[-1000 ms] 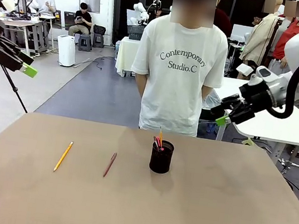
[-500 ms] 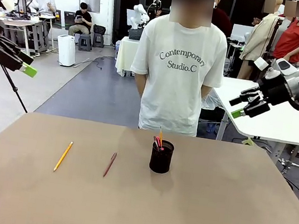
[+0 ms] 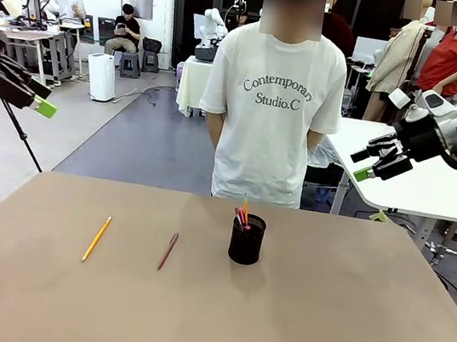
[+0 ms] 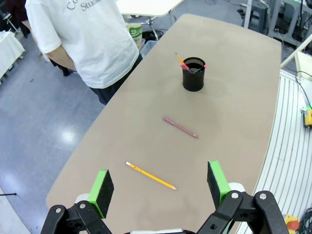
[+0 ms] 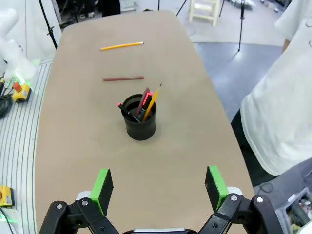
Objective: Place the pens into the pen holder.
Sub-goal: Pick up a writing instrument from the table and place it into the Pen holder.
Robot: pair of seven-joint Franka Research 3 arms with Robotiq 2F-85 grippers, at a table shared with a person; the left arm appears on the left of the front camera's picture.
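left hand [image 3: 41,98] spread, raised left of table [image 3: 360,328] | right hand [image 3: 360,165] spread (empty), raised far right

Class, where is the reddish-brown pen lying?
In the front view, the reddish-brown pen lies flat on the table, between the yellow pen on its left and the pen holder on its right, touching neither.

We have drawn our right end effector [image 3: 361,164] up and out toward our right side. A second ago it hung lower, close beside the person [image 3: 272,100]. Now it sits higher and farther from them, its jaws pointing more level.
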